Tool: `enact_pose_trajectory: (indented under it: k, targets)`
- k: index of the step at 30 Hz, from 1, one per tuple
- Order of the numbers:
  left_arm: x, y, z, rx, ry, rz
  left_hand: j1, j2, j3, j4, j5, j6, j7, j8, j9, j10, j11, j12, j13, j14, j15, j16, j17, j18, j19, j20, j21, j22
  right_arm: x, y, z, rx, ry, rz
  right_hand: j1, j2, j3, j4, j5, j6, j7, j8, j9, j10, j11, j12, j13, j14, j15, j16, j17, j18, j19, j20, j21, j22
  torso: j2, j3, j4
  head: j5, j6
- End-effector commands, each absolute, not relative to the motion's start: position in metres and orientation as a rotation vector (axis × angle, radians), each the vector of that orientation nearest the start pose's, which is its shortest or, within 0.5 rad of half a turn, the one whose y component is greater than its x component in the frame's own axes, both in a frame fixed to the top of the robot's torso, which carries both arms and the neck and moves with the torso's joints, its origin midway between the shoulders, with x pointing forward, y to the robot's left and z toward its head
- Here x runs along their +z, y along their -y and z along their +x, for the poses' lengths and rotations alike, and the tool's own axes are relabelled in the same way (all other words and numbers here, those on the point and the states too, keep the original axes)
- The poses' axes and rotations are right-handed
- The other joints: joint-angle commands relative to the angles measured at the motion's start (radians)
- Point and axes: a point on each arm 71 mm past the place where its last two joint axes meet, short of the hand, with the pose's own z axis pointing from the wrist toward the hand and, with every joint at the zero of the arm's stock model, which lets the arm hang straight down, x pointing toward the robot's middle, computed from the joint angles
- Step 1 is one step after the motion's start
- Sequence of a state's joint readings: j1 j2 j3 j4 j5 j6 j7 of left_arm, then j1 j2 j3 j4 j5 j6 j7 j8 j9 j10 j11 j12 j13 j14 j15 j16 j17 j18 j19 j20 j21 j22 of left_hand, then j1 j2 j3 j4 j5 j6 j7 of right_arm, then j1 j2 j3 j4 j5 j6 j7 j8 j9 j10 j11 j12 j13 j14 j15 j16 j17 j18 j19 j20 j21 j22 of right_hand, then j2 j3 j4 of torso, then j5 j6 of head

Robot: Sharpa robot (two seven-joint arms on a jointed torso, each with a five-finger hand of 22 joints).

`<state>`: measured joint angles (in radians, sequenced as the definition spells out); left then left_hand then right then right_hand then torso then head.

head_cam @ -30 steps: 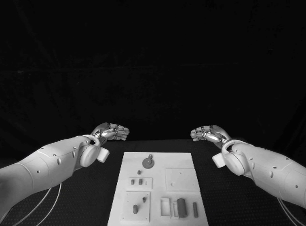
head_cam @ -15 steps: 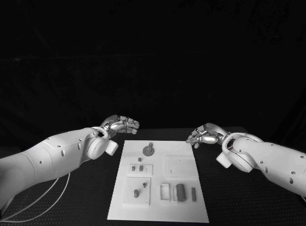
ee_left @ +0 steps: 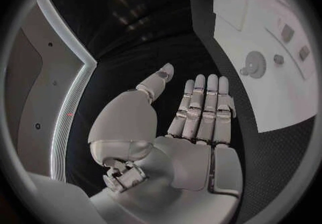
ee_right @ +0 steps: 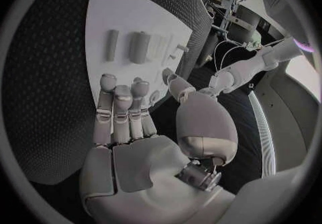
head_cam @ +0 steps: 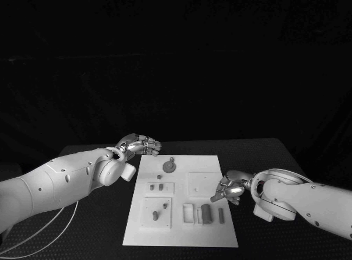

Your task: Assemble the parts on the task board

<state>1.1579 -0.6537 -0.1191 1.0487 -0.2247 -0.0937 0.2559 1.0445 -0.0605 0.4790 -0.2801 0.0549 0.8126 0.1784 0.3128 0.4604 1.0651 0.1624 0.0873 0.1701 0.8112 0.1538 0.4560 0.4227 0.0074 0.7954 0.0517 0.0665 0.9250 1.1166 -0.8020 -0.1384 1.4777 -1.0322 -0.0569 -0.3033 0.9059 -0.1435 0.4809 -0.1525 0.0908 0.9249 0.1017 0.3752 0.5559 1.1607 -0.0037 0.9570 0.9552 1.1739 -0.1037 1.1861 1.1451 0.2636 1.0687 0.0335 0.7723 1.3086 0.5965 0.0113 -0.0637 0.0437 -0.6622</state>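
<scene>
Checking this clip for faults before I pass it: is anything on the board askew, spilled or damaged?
Nothing stands out. The task board lies flat on the table, its grey parts resting in their places. The right hand hovers open over the board's right edge; the left hand sits by its far left corner, holding nothing.

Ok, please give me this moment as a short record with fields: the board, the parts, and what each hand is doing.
board: white task board lies flat in the middle of the black table
parts: small grey parts lie on the board; a round gear-like part sits near its far end
left hand: above the table beside the board's far left corner, holds nothing, fingers apart in the left wrist view
right hand: over the board's right edge, near the long parts, holds nothing
task state: no part is picked up yet
</scene>
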Motion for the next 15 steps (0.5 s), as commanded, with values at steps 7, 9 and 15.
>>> enact_pose_trajectory:
  k: [7, 9, 15]
  targets:
    - [-0.26, -0.244, 0.539, -1.262, -1.709, -0.994, -0.009, -0.005, -0.006, -0.001, -0.004, 0.003, 0.005, 0.004, 0.001, 0.008, -0.002, 0.005, -0.002, 0.006, -0.001, 0.001, 0.002, 0.018, 0.004, 0.0, 0.004, -0.002, -0.295, 0.179, 0.433, 0.529, -2.386, 0.208, -0.099, 0.012, 0.011, 0.053, 0.004, 0.051, -0.014, 0.001, 0.043, -0.012, -0.02, 0.169, 0.147, 0.028, -0.023, 0.183, 0.047, -0.002, 0.008, -0.048, 0.163, 0.025, 0.007, 0.0012, 0.0027, -0.003, 0.002]
    - [-0.26, -0.243, 0.539, -1.263, -1.709, -0.994, -0.009, -0.005, -0.006, -0.001, -0.004, 0.004, 0.005, 0.004, 0.001, 0.009, -0.002, 0.005, -0.002, 0.006, -0.001, 0.0, 0.002, 0.018, 0.004, 0.001, 0.004, -0.002, -0.296, 0.174, 0.432, 0.527, -2.399, 0.201, -0.109, 0.015, 0.015, 0.056, 0.004, 0.052, -0.014, -0.002, 0.047, -0.011, -0.02, 0.177, 0.155, 0.037, -0.024, 0.197, 0.053, -0.002, 0.007, -0.052, 0.174, 0.025, 0.008, 0.0011, 0.0032, -0.005, 0.0]
    - [-0.26, -0.242, 0.538, -1.269, -1.716, -0.993, -0.01, -0.004, -0.007, -0.001, -0.004, 0.004, 0.005, 0.004, 0.001, 0.009, -0.002, 0.005, -0.003, 0.004, 0.0, -0.001, 0.002, 0.018, 0.003, 0.001, 0.003, -0.002, -0.307, 0.175, 0.43, 0.442, -2.451, 0.165, -0.148, 0.034, 0.02, 0.071, 0.003, 0.047, -0.012, -0.017, 0.051, -0.012, -0.018, 0.189, 0.17, 0.045, -0.021, 0.224, 0.056, -0.002, -0.001, -0.057, 0.196, 0.023, 0.011, 0.0011, 0.0041, -0.004, -0.003]
